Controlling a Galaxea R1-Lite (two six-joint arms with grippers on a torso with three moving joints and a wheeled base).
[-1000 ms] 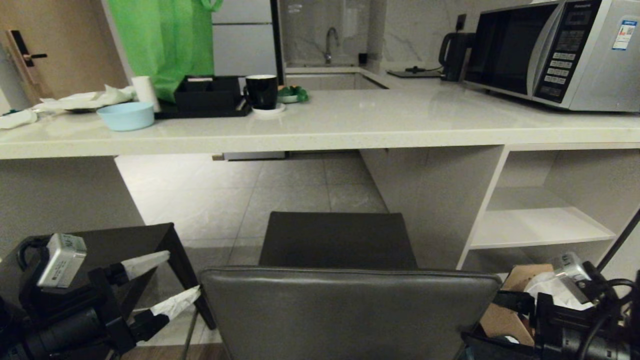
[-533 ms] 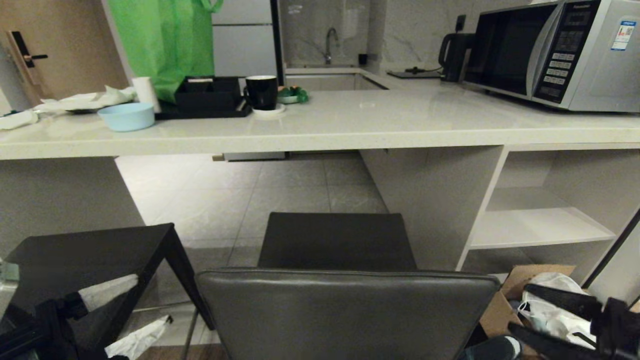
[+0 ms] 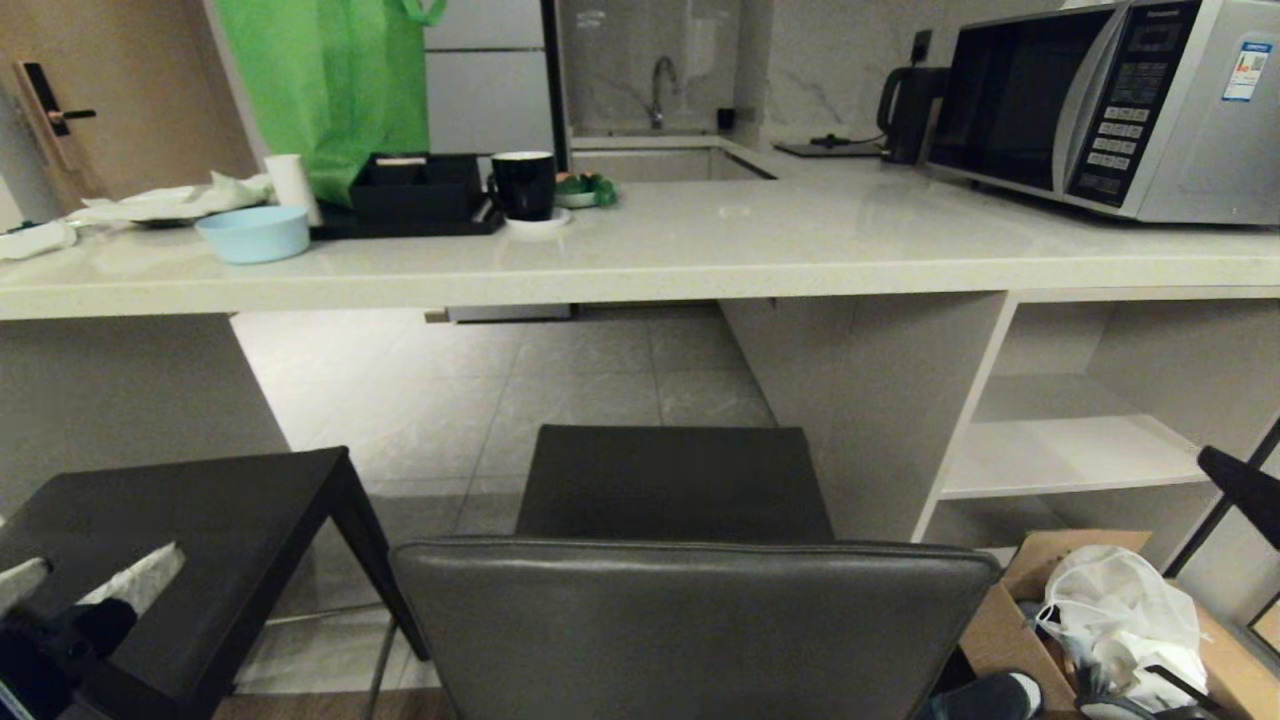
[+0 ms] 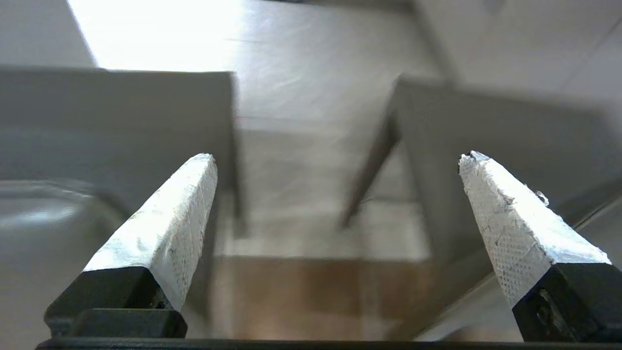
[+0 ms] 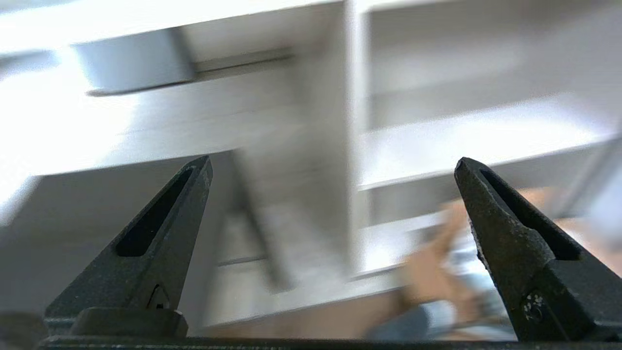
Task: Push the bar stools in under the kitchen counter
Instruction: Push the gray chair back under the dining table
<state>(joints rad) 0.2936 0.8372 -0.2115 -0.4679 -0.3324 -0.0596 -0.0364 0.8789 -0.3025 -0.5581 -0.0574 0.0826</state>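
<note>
Left gripper (image 4: 337, 163): jaws spread wide, nothing between them; white-wrapped fingers (image 4: 165, 228). Low at the robot's left, only its tips showing at the edge of the head view (image 3: 75, 585).

Right gripper (image 5: 333, 167): jaws spread wide, empty; bare black fingers (image 5: 150, 248). Low at the robot's right; in the head view one dark tip shows at the right edge.

Bar stool, left (image 3: 190, 520): directly beneath and ahead of the left gripper, dark seat, one slim leg slanting to the floor. It stands out in front of the counter.

Bar stool, centre (image 3: 690, 610): between the two grippers, inboard of each; grey leather backrest nearest the robot, seat beyond it reaching toward the counter's open bay.

Kitchen counter (image 3: 700, 270): ahead of and above both grippers; thick off-white slab, grey side panel ahead of the left gripper, white open shelving (image 3: 1080, 450) ahead of the right gripper.

Cardboard box (image 3: 1010, 620): just below the right gripper, holding a white plastic bag (image 3: 1120, 600).

On the slab, well beyond the grippers: microwave (image 3: 1110, 100), black mug (image 3: 523, 183), light blue bowl (image 3: 253, 232), black tray (image 3: 410, 190).
</note>
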